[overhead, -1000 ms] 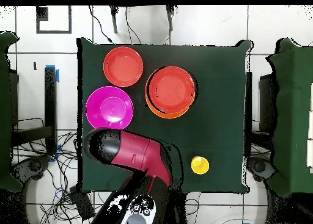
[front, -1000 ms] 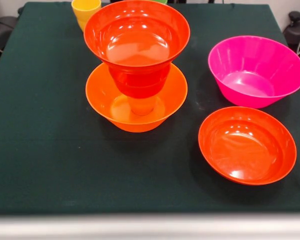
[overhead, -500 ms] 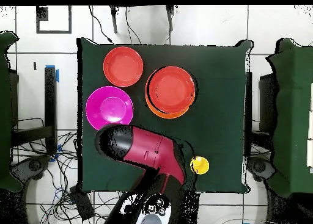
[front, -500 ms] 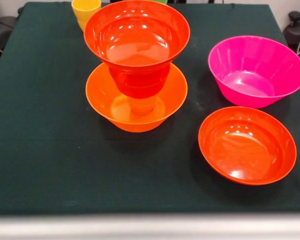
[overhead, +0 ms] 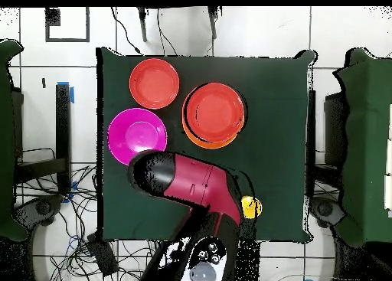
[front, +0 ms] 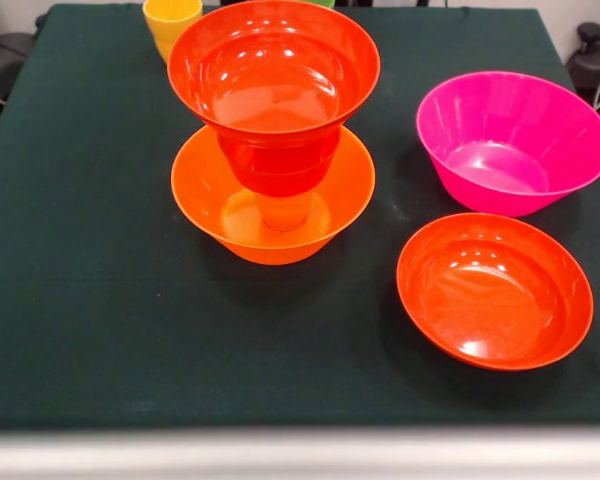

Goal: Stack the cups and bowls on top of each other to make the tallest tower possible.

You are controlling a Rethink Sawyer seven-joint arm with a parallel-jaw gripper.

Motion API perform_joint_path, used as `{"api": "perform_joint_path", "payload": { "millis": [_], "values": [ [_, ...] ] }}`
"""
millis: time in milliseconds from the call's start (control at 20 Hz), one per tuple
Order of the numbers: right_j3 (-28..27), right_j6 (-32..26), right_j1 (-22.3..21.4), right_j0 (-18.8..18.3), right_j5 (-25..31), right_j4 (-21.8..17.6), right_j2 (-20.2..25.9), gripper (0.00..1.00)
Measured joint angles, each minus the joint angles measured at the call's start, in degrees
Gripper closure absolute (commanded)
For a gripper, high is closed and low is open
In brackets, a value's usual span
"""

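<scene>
Tool unseen, arm (overhead: 191, 187) beside yellow cup (overhead: 252, 207)

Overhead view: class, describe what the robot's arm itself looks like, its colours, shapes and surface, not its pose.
The arm shows as a thick, rounded, glossy link in deep red, capped at one end by a black, dome-shaped joint housing. Toward the base it turns black, with a pale round part below. No markings can be read. The hand itself cannot be made out, and the front view shows no arm.
</scene>
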Motion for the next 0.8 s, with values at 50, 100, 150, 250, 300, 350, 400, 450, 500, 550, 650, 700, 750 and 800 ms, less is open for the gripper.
{"api": "perform_joint_path", "payload": {
  "millis": [50,100,150,250,300,350,400,450,500,550,650,700,750,800],
  "values": [
    [-0.02,0.00,0.00,-0.14,0.01,-0.13,0.18,1.00],
    [-0.05,0.00,0.00,-0.54,0.01,-0.51,0.70,1.00],
    [-0.08,0.00,-0.01,-0.72,0.00,-0.70,0.92,1.00],
    [-0.20,0.00,-0.04,-1.18,0.00,-1.17,1.42,1.00],
    [-0.27,0.00,-0.05,-1.36,0.00,-1.35,1.60,1.00],
    [-0.33,0.00,-0.07,-1.56,0.00,-1.57,1.78,1.00],
    [-0.51,0.00,-0.11,-1.99,0.00,-2.06,2.11,1.00],
    [-0.60,0.00,-0.14,-2.23,0.00,-2.34,2.27,1.00],
    [-0.68,0.00,-0.17,-2.42,0.00,-2.57,2.38,1.00],
    [-0.77,0.00,-0.20,-2.59,0.00,-2.81,2.48,1.00],
    [-1.22,0.00,-0.38,-3.21,0.00,-3.67,2.86,1.00],
    [-1.58,0.00,-0.58,-3.59,0.01,-4.34,3.17,1.00],
    [-1.74,0.00,-0.71,-3.79,0.00,-4.58,3.34,1.00],
    [-1.86,0.00,-0.82,-3.96,0.00,-4.81,3.50,1.00]
  ]
}}
